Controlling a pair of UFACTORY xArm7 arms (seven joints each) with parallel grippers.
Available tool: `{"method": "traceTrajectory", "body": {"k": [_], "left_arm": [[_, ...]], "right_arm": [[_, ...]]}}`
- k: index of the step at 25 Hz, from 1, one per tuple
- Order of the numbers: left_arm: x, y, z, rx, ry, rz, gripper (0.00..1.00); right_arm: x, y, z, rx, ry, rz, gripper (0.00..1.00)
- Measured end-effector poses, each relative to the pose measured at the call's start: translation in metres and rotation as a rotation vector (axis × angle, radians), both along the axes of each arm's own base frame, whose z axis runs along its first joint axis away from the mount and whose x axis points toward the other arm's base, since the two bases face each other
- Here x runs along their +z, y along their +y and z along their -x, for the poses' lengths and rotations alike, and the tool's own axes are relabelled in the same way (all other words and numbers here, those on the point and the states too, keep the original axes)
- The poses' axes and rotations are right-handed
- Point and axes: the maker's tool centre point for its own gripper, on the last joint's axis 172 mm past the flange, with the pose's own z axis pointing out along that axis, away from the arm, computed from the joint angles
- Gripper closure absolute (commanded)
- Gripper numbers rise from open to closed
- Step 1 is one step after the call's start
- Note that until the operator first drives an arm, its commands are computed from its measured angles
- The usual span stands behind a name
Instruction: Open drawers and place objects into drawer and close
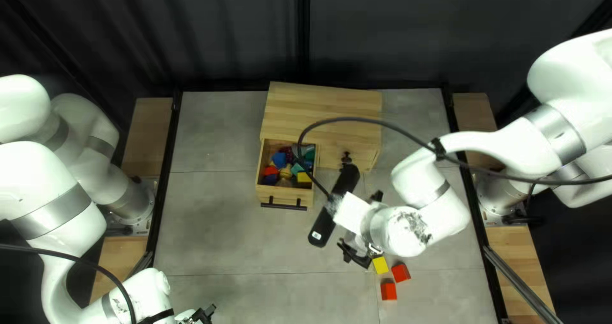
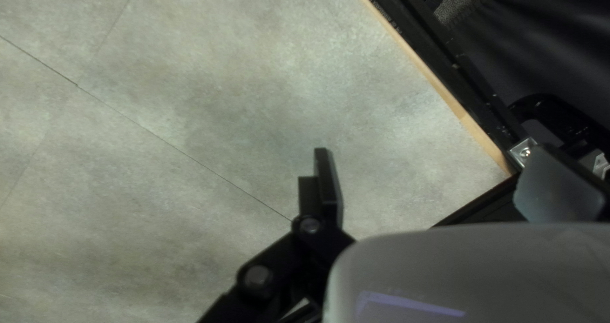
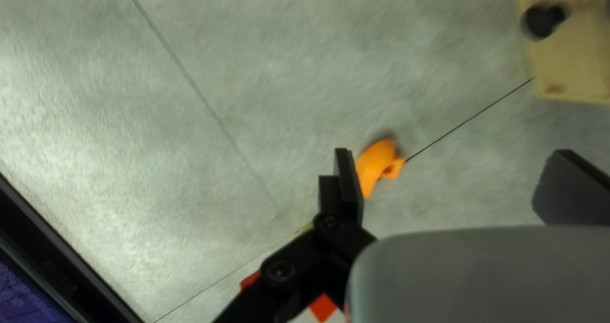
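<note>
A dark curtain (image 1: 223, 34) hangs behind a grey, seamed counter (image 1: 210, 235). From the left: a wooden side strip (image 1: 145, 133), a black rail (image 1: 167, 165), then the left gripper (image 1: 205, 314) above the near edge, jaws wide apart, holding nothing. One wooden cabinet (image 1: 325, 104) stands toward the far edge, its one open drawer (image 1: 288, 196) carrying one black handle (image 1: 280, 205). Inside lie mixed coloured blocks (image 1: 279, 159), too heaped to count. The right gripper (image 1: 362, 225) has its jaws apart; one orange piece (image 3: 378, 161) lies on the counter just beside one of them. Nearby sit one yellow block (image 1: 380, 265) and two red blocks (image 1: 400, 272). A second rail (image 1: 470, 184) follows.
</note>
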Motion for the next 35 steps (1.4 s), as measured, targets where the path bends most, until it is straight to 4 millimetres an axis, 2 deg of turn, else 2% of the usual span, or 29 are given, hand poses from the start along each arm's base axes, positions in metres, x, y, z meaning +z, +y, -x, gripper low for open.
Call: {"method": "traceTrajectory", "body": {"k": [5, 19, 28, 35], "left_arm": [[0.000, 0.000, 0.000, 0.000, 0.000, 0.000, 0.00], [0.000, 0.000, 0.000, 0.000, 0.000, 0.000, 0.00], [0.000, 0.000, 0.000, 0.000, 0.000, 0.000, 0.00], [0.000, 0.000, 0.000, 0.000, 0.000, 0.000, 0.00]], "right_arm": [[-0.026, -0.008, 0.009, 0.007, 0.015, -0.040, 0.00], [-0.080, -0.022, 0.035, 0.009, 0.011, -0.112, 0.00], [-0.100, -0.028, 0.042, -0.001, 0.004, -0.131, 0.00], [-0.102, -0.027, 0.043, -0.001, 0.005, -0.140, 0.00]]}}
